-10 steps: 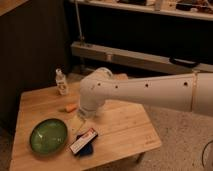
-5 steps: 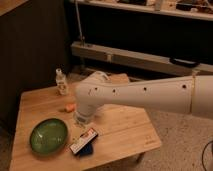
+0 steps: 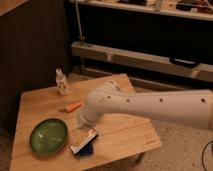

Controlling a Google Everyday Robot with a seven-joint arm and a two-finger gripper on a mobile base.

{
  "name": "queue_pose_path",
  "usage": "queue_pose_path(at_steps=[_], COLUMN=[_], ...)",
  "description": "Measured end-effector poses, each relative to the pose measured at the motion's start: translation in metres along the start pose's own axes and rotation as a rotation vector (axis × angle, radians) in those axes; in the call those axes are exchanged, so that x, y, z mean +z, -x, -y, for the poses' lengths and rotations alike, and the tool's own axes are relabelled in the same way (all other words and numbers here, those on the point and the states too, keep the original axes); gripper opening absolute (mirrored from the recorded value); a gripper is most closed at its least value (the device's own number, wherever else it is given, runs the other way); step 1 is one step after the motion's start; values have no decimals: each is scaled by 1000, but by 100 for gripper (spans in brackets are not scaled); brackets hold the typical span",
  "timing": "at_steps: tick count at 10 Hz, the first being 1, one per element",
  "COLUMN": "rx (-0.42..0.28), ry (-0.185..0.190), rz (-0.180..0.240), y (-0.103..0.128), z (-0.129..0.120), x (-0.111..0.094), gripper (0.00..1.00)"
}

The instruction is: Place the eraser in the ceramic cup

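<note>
Dark shelves and a long grey rail (image 3: 142, 61) fill the back of the room. In front of them stands a low wooden bench (image 3: 131, 134) made of pale planks.

A round green bowl (image 3: 48, 136) sits near the front left corner of the bench. A small clear plastic bottle (image 3: 61, 82) stands upright near the back left. A little orange carrot-shaped piece (image 3: 74, 106) lies between the bottle and the bowl, a bit to the right.

A fat white robot arm (image 3: 150, 106) reaches in from the right and bends down over the middle of the bench. Its end effector (image 3: 80, 129) points down, just right of the green bowl, with its two fingers spread apart and holding nothing.

The small flat eraser (image 3: 84, 140), white with a red stripe and dark edges, lies right under the end effector, near the front edge of the bench. It rests partly on a dark blue flat pad (image 3: 88, 150). I cannot tell if the fingers touch the eraser.
</note>
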Motion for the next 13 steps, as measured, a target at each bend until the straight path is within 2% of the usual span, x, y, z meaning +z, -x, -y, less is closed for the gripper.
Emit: queue_pose_path(at_steps=[1,2,3,4,5,6,7,8,10,11,13], rx=[-114,-208,-305,-361,-433,-475,-489,-473,-455,-455,-445], ry=[-2,-25,-79,-121,-186,-229,-237,-213,-61,-8,65], rz=[106,197,293,346,408,442,438,405,263,217,163], y=[0,1,0,1,0,0,3,5,11,14,9], z=[-1,0,4,7,11,14,15,17,20,21,19], x=[1,-2,-11,-18,-29,-36,-37,-34,-30,-28,-20], gripper=[80,80,80,80,80,80,80,80,80,80,80])
